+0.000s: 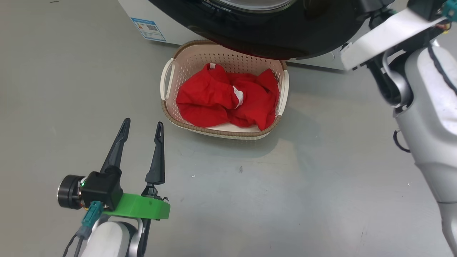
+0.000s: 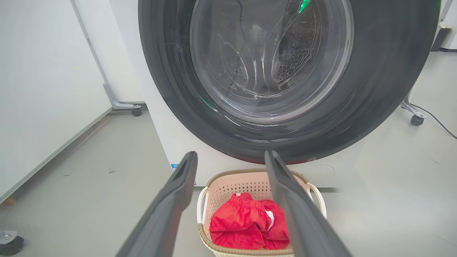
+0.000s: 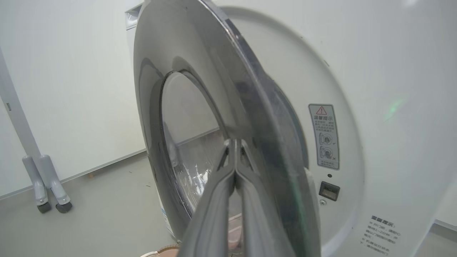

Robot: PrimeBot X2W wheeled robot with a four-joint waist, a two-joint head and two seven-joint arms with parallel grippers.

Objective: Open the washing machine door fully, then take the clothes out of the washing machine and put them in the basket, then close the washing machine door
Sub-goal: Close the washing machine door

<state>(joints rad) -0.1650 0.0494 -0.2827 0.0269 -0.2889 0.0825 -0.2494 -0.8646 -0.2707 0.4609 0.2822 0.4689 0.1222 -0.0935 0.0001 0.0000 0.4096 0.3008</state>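
The cream basket (image 1: 214,131) stands on the floor in front of the white washing machine (image 1: 167,25), with the red clothes (image 1: 214,103) heaped inside. The black washing machine door (image 1: 285,35) overhangs the basket's far rim. In the right wrist view the door (image 3: 200,53) stands ajar from the machine's front (image 3: 375,71). My right gripper (image 3: 235,142) is shut, its tips against the door's glossy outer face near the edge. My left gripper (image 1: 142,122) hangs open and empty, left of the basket. Its wrist view shows the door (image 2: 375,89), basket (image 2: 228,175) and clothes (image 2: 239,225).
A white panel on castor feet (image 2: 43,89) stands left of the machine, and its grey legs (image 3: 46,185) show beyond the door. A black cable (image 2: 439,123) runs over the floor at the right. Bare grey floor (image 1: 267,196) lies in front of the basket.
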